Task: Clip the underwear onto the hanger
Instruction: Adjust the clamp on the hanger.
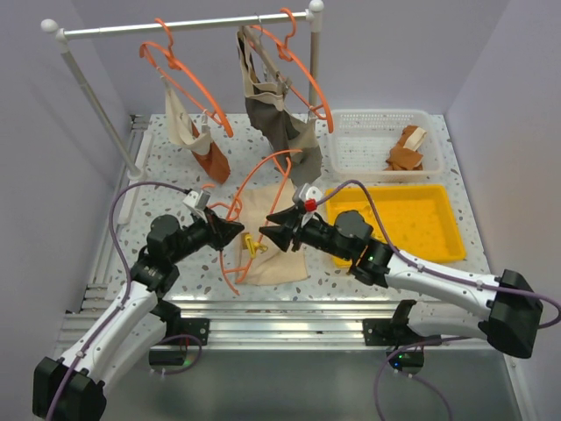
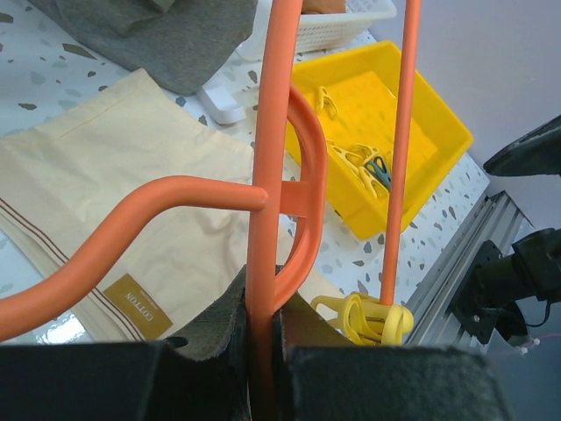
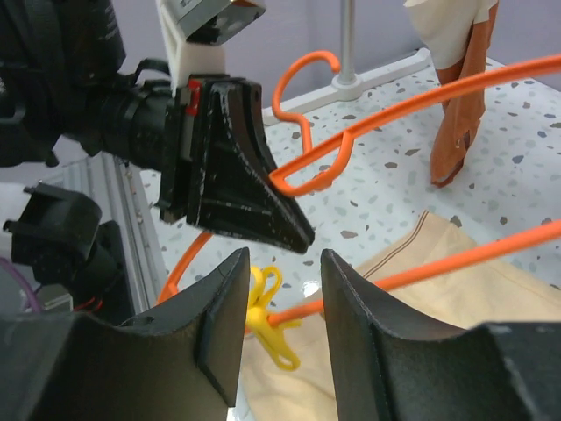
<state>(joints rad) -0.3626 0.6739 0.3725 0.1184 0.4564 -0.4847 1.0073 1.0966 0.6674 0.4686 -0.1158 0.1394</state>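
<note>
The underwear [image 1: 280, 256] is lying flat on the speckled worktop [image 1: 162, 180], pretty much dead centre between the two arms. From the left wrist view you can see its striped edge and a little tan "COTTON" label. It isn't clipped to anything.

The hanger [image 2: 270, 149] is over the cloth, tilted, with its low end toward the near edge of the worktop and the rest of the loop rising toward the rack [image 1: 184, 26]. The left end effector [image 1: 230, 233] has it pinched tight. The pads are closed right on the orange wire near the little inner notch.

There's one yellow clip [image 3: 261, 314] sitting on the hanger's lower wire, just beside that grip.

The right end effector [image 3: 285, 259] is pointing at the left one, nearly nose to nose above the underwear. Its jaws are partway apart with nothing between them. In its own wrist view the yellow clip shows through the gap further down, and I can't tell if a finger is touching it.

Off to the right is a yellow tray [image 1: 403, 224] with more clips in it, seen in the left wrist view. Behind it is a white basket [image 1: 351, 153] with a rust-orange cloth [image 1: 405, 158] inside. The rack at the back has a couple more orange hangers with clothes hanging from them.
</note>
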